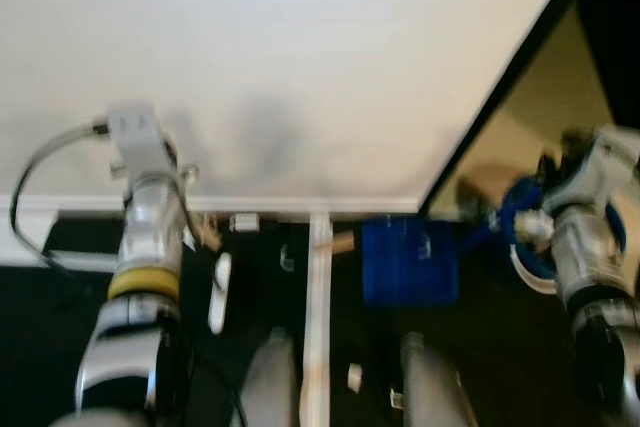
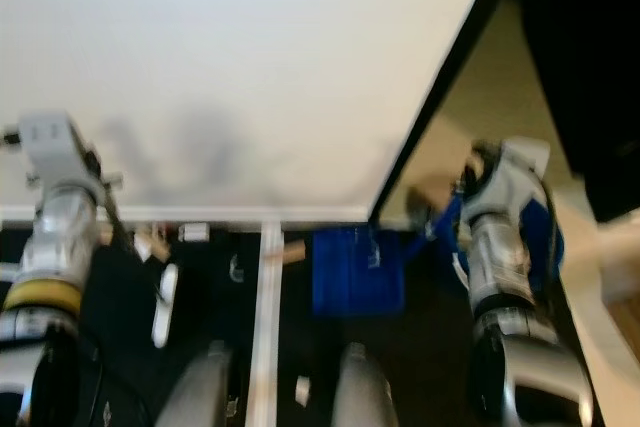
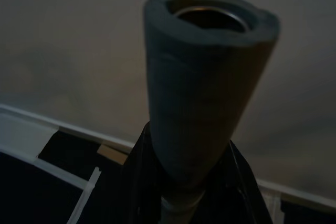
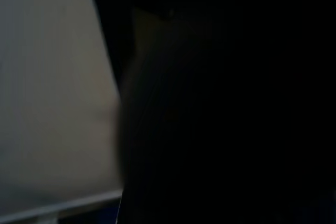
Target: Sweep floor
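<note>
The left gripper (image 3: 191, 182) is clamped round a grey foam-sleeved broom handle (image 3: 207, 87), its open end facing the camera. Beyond it on the dark floor (image 1: 60, 307), scraps (image 1: 343, 241) lie by the white wall (image 1: 300, 67), beside a blue dustpan (image 1: 408, 259). Whether the right gripper's fingers are parted I cannot tell. Sweeping looks barely begun; debris remains uncollected.

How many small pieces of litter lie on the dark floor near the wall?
About 6: two tan scraps and two pale scraps along the baseboard, two white scraps nearer the robot. Others may be hidden.
</note>
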Robot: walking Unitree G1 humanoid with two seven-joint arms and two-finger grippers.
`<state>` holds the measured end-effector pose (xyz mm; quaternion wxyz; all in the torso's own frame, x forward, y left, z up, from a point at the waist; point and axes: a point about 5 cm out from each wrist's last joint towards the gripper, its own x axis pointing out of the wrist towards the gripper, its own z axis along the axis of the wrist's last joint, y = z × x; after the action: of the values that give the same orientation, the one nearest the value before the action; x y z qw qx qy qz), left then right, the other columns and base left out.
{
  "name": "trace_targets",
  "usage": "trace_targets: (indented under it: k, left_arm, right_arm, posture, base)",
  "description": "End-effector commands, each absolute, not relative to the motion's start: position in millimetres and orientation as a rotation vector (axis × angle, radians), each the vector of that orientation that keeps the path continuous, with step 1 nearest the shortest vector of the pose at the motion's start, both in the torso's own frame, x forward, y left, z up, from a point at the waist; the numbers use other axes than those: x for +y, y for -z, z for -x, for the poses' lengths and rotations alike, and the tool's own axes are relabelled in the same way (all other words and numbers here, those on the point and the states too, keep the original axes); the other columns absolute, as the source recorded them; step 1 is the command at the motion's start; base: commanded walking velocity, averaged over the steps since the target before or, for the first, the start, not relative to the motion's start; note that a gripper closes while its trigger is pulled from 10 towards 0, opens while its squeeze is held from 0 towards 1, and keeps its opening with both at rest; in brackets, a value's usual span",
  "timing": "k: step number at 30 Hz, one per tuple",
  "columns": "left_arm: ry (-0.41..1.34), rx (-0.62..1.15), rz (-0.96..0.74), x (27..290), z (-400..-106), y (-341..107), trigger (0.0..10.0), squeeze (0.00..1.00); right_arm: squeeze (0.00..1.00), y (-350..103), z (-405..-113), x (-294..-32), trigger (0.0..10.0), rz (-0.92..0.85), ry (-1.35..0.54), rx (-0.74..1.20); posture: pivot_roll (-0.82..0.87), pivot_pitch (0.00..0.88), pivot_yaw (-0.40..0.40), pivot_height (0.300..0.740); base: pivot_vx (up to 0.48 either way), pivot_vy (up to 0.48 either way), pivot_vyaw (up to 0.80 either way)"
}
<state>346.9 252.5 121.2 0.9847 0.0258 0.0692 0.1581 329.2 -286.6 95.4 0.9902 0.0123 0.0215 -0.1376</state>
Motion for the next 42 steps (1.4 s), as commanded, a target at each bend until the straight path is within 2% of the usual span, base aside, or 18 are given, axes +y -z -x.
trace_targets:
  k: [1, 6, 9, 16, 21, 24, 33, 35, 40, 42]
  left_arm:
    - [-0.334, 0.156, -0.072, 260, -343, -117, 10.0, 0.0]
    - [-0.353, 0.182, -0.078, 264, -343, -114, 10.0, 0.0]
    - [-0.399, 0.181, -0.067, 268, -342, -114, 10.0, 0.0]
    - [-0.316, 0.126, -0.14, 262, -347, -120, 10.0, 0.0]
    - [-0.202, 0.031, -0.159, 251, -356, -137, 10.0, 0.0]
    - [-0.166, 0.02, -0.151, 247, -360, -141, 10.0, 0.0]
    - [-0.1, 0.106, -0.104, 228, -368, -133, 10.0, 0.0]
    - [-0.127, 0.114, -0.07, 226, -366, -127, 10.0, 0.0]
    - [-0.153, 0.12, -0.037, 225, -364, -122, 10.0, 0.0]
    - [-0.186, 0.082, 0.017, 221, -360, -118, 10.0, 0.0]
  right_arm:
    - [0.0, -95, -333, -279, 10.0, -0.031, 0.251, 0.047]
    - [0.0, -93, -333, -276, 10.0, -0.054, 0.235, 0.049]
    - [0.0, -87, -330, -274, 10.0, -0.092, 0.22, 0.055]
    - [0.0, -84, -328, -274, 10.0, -0.058, 0.228, 0.073]
    - [0.0, -82, -322, -284, 10.0, -0.015, 0.31, 0.07]
    - [0.0, -84, -321, -288, 10.0, -0.011, 0.34, 0.054]
    - [0.0, -81, -319, -289, 10.0, -0.062, 0.374, 0.06]
    - [0.0, -77, -316, -288, 10.0, -0.086, 0.382, 0.062]
    - [0.0, -74, -315, -286, 10.0, -0.094, 0.387, 0.064]
    - [0.0, -71, -311, -286, 10.0, -0.116, 0.404, 0.056]
  posture:
    - [0.05, 0.164, 0.01, 0.74]
    - [0.04, 0.164, 0.012, 0.74]
    - [0.04, 0.17, 0.013, 0.74]
    - [0.05, 0.202, 0.017, 0.74]
    - [0.06, 0.258, 0.028, 0.74]
    - [0.06, 0.263, 0.031, 0.74]
    - [0.04, 0.231, 0.038, 0.74]
    - [0.03, 0.196, 0.037, 0.74]
    - [0.03, 0.184, 0.035, 0.74]
    - [0.03, 0.146, 0.032, 0.74]
  base:
    - [0.0, 0.0, 0.8]
    - [0.0, 0.0, 0.8]
    - [0.0, 0.0, 0.0]
    - [0.0, 0.0, 0.0]
    - [0.0, 0.0, 0.0]
    - [0.0, 0.0, 0.0]
    - [0.0, 0.0, 0.0]
    - [0.373, 0.0, 0.0]
    - [0.48, 0.0, 0.0]
    - [0.48, 0.0, 0.0]
